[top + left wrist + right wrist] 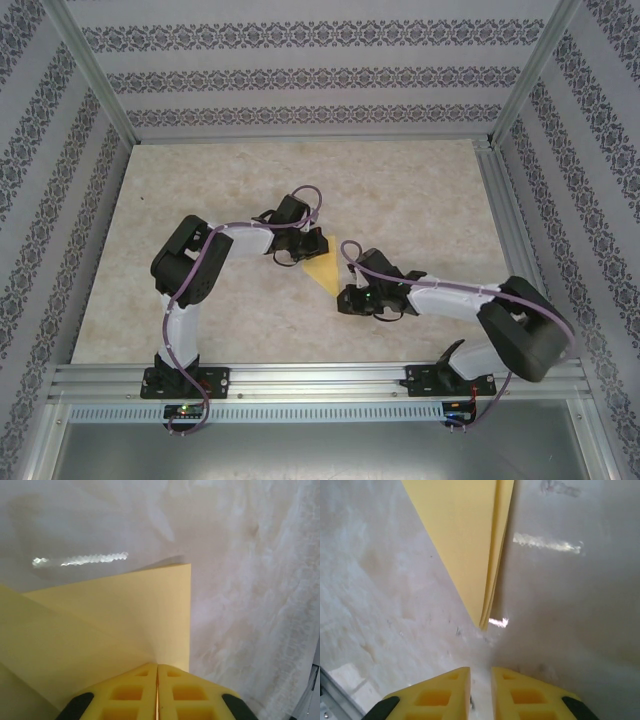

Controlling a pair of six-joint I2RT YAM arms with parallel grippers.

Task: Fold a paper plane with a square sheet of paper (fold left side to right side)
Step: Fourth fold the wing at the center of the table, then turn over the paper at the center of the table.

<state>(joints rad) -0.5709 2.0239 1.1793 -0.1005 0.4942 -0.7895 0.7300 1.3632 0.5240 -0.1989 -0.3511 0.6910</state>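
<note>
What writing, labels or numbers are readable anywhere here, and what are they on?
No text can be read: the paper is plain and the walls carry only a pattern.
Faint mark on the table: too blurred to read.

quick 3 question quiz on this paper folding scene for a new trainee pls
1. True or false: the right gripper is clamped on the tip of the paper plane.
2. Which gripper pinches the paper? A) left gripper B) right C) both
3. Fill in: the plane's pointed tip aims toward the ____ gripper.
Key: 1 false, its jaws stand slightly apart, clear of the tip. 2 A. 3 right.
</note>
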